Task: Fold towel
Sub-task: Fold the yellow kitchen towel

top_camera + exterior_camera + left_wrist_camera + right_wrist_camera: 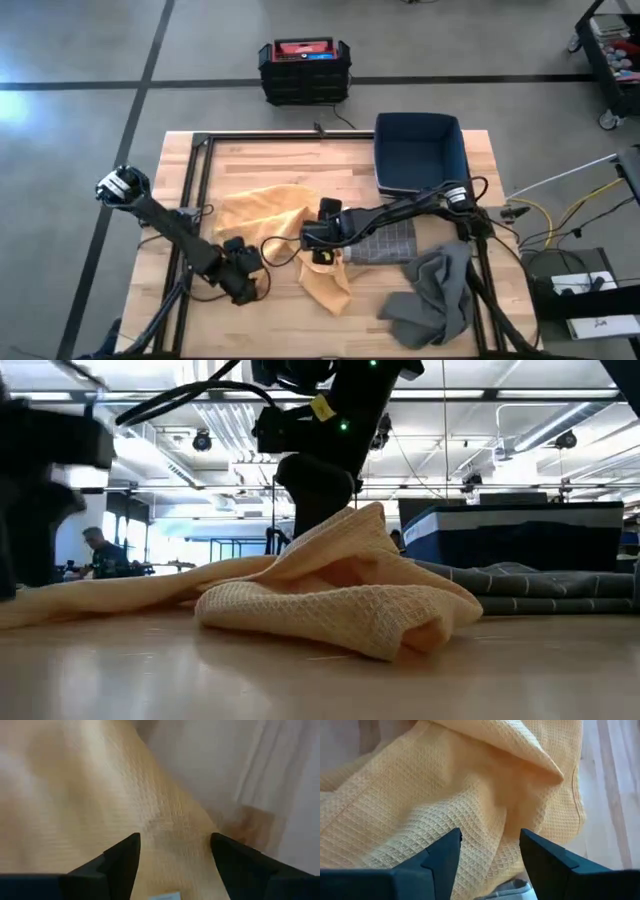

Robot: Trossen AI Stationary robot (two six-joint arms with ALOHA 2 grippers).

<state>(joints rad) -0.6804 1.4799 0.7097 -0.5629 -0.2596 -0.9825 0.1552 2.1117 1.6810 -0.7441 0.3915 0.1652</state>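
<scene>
A yellow waffle towel (285, 232) is spread crumpled across the middle of the wooden table (330, 160), with one bunched end trailing toward 6 o'clock. The right gripper (318, 240) is placed over the towel's middle, at 3 o'clock of its wider part; in the right wrist view its fingers (442, 857) are seen spread apart with yellow cloth (470, 795) beneath and between them, nothing clamped. The left gripper (243, 283) is set at about 7 o'clock of the towel, near its edge; in the left wrist view its fingers (122, 860) are likewise seen spread wide over the cloth (100, 805), holding nothing. In the low view a raised fold of towel (340, 585) is seen just under a dark gripper (322, 488). A gray cloth (435, 295) is heaped at 4 o'clock of the towel. A dark blue bin (418, 152) is set at 2 o'clock. A black crate (303, 70) is on the floor beyond the table.
</scene>
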